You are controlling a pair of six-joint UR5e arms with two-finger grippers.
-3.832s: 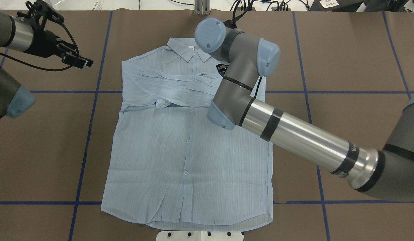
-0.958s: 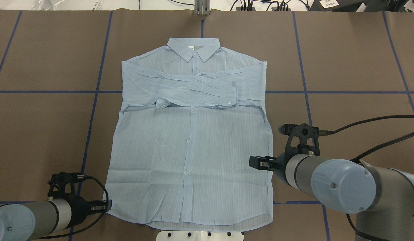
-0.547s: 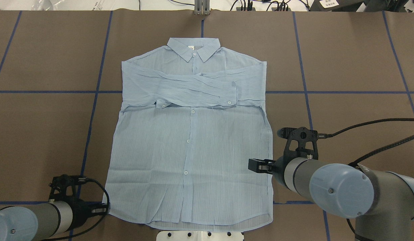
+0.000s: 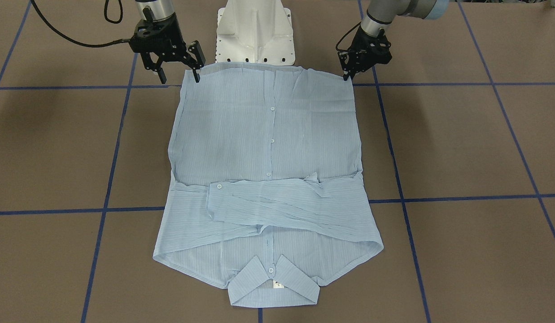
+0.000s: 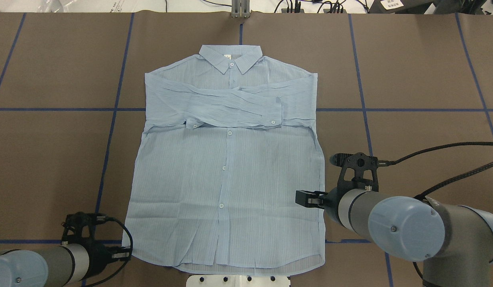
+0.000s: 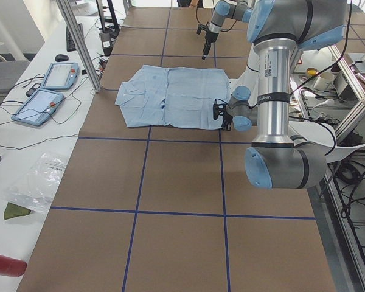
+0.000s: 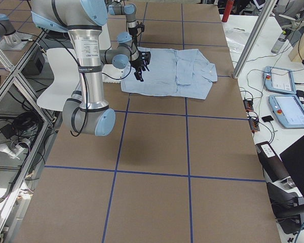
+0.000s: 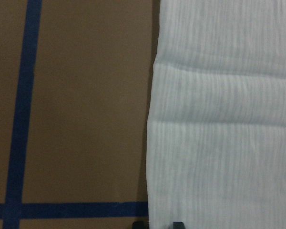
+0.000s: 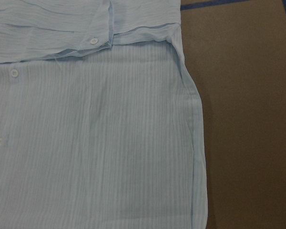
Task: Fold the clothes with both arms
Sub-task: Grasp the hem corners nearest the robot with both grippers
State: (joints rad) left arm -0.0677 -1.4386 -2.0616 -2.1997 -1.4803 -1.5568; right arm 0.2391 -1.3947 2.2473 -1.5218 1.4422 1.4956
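My right gripper (image 4: 179, 77), at the upper left of the front-facing frame, is spread wide just above one hem corner of the shirt (image 4: 268, 148) and grasps nothing. My left gripper (image 4: 347, 75), at the upper right, hangs at the other hem corner. Only a narrow gap separates its fingertips (image 8: 177, 224), and the cloth edge runs into that gap. The shirt lies flat on the brown table (image 4: 461, 143), with its sleeves crossed.

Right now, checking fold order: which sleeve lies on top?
The sleeve whose cuff ends on the robot's right; it crosses over the other sleeve, whose cuff only peeks out beneath it.
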